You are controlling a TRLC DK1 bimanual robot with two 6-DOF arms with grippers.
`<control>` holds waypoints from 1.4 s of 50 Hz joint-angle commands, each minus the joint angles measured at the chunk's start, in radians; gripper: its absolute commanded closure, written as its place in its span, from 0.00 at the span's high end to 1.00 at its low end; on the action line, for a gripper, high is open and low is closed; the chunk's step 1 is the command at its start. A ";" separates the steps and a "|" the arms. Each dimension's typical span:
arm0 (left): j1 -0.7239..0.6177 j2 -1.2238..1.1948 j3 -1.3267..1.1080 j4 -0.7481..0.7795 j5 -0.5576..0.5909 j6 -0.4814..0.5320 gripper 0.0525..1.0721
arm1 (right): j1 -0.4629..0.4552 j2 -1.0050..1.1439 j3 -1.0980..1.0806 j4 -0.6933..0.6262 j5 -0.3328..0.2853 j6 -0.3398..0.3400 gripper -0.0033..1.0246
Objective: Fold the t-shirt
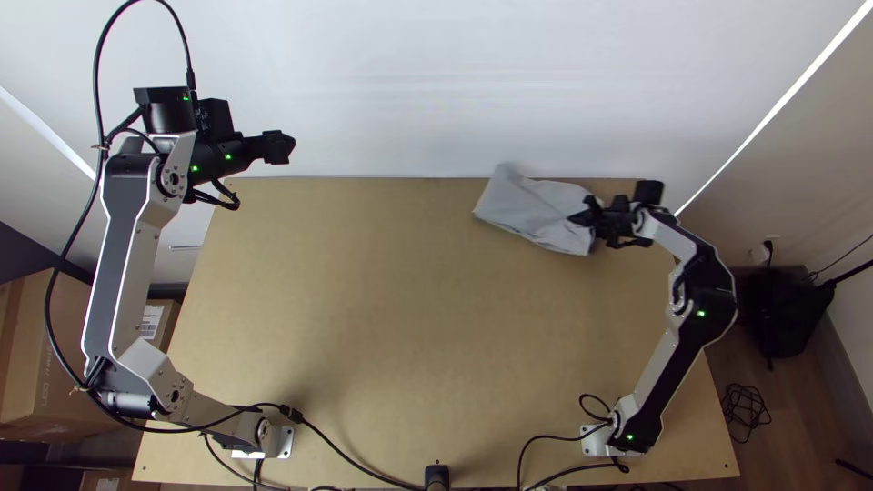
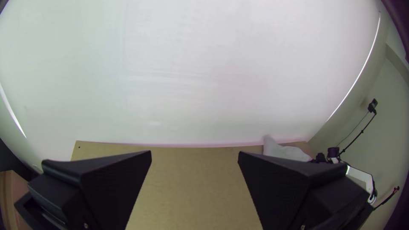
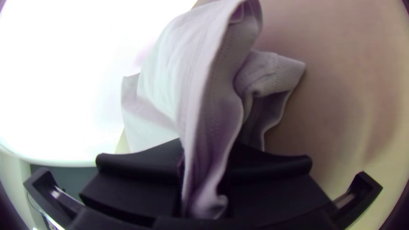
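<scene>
Clamping a gathered fold of the grey t-shirt between its fingers, the right gripper has the rest of the t-shirt bunched just ahead of its tips, by the far edge of the wooden table. The left gripper holds its fingers wide apart, the t-shirt well off to its right.

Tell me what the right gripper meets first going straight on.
The right gripper would likely first meet the rest of the T-shirt it holds, bunched just ahead; whether it would push into or skim over the cloth is unclear.
</scene>
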State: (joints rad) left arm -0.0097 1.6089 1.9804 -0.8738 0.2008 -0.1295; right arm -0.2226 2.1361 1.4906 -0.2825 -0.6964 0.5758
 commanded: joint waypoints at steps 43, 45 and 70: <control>0.039 -0.420 -0.307 0.237 0.029 0.007 0.95 | -0.336 -1.035 -0.290 0.088 0.370 -0.278 0.96; 0.039 -0.474 -0.362 0.286 0.023 -0.007 0.95 | -0.336 -1.084 -0.277 0.106 0.370 -0.277 0.96; 0.037 -1.116 -1.046 0.908 -0.110 -0.032 0.95 | -0.264 -1.573 -0.484 0.749 0.374 -0.261 0.96</control>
State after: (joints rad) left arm 0.0219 0.5735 1.0367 -0.0570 0.1287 -0.1497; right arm -0.5018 0.5922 1.0645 0.4297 -0.3286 0.3157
